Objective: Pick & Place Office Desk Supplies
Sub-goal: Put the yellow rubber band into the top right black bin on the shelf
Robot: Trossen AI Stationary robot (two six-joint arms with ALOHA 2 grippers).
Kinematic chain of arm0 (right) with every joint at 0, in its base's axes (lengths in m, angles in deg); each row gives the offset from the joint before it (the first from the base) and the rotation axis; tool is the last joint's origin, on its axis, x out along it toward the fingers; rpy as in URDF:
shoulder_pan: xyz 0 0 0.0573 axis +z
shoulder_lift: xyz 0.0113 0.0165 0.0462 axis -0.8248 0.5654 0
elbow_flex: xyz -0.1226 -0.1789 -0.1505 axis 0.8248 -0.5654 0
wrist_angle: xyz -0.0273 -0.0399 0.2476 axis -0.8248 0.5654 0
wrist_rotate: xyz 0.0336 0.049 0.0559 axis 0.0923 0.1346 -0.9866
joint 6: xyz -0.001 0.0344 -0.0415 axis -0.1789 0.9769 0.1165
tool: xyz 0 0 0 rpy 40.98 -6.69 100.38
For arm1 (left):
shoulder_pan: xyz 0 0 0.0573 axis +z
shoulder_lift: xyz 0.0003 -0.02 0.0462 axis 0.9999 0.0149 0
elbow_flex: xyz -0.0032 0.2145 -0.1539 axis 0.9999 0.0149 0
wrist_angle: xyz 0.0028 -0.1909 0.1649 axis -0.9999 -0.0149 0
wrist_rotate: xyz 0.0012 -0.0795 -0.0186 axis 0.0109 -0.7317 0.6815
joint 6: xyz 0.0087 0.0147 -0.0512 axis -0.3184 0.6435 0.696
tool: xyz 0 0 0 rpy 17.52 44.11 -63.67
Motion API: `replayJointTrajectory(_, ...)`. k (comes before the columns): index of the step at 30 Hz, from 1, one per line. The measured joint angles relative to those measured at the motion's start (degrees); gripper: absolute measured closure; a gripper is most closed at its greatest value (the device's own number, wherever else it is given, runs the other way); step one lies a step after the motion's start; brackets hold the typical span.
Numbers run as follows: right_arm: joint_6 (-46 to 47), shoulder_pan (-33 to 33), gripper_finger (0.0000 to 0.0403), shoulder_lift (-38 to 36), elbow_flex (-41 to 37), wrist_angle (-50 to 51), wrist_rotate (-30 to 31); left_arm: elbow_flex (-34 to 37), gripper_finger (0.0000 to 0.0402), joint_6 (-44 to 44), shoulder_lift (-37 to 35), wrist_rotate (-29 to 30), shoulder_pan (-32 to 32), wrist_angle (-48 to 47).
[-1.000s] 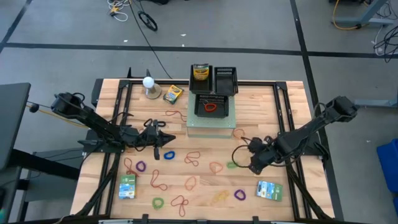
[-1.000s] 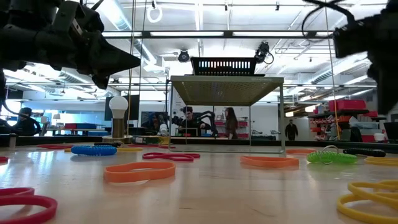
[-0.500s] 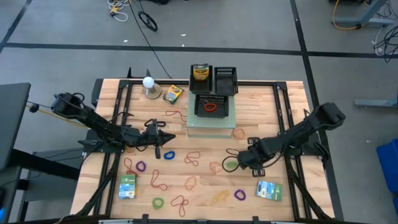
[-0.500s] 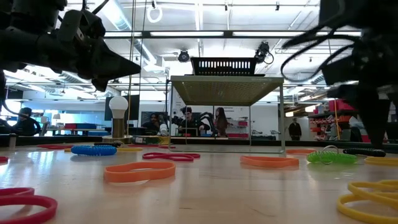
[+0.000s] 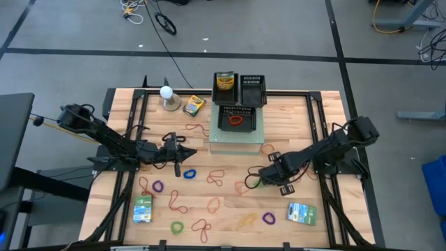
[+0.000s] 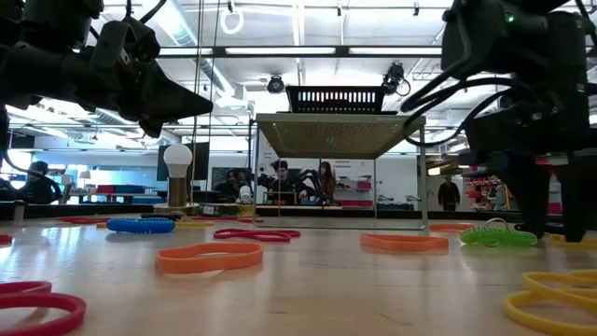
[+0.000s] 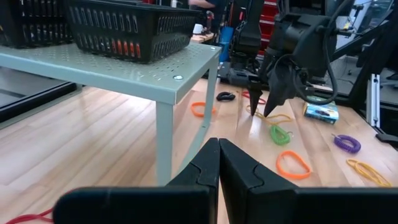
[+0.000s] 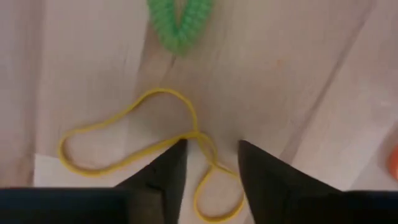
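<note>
High view: the right hand (image 5: 277, 175) is low over the worktop (image 5: 293, 115), just in front of the grey perforated stand (image 5: 237, 138), with its tips at a yellow rubber band (image 8: 146, 144) that lies flat on the wood. Right wrist view: the two dark fingers (image 8: 163, 169) stand apart with a gap between them, and the twisted middle of the yellow band lies in that gap; nothing is gripped, and a green coiled band (image 8: 180, 22) lies just beyond. The left hand (image 5: 187, 155) hovers above the worktop's left half, its fingers pressed together and holding nothing, as the left wrist view shows. Rubber bands in orange, red, purple, blue and green are scattered over the front half of the worktop. On the stand a black basket (image 5: 237, 118) holds a red band; behind it stand two more black baskets, one with a crayon box (image 5: 224, 81) in it. Another crayon box (image 5: 194, 105) lies near the white ball (image 5: 166, 93) on its base, and flat green-blue packets lie at the front left (image 5: 143, 208) and front right (image 5: 301, 213).
</note>
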Motion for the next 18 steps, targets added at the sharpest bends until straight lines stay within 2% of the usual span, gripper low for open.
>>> replayJointTrajectory(10,0.8,-0.8,0.0393,0.5,3.5,2.8,-1.4,0.0,0.0392,0.3,0.0,0.0,0.0,-0.1)
replayJointTrajectory(18,3.8,0.7,0.0399,0.4,15.4,11.2,-1.6,0.0,0.0392,0.3,0.0,0.0,0.0,-1.9)
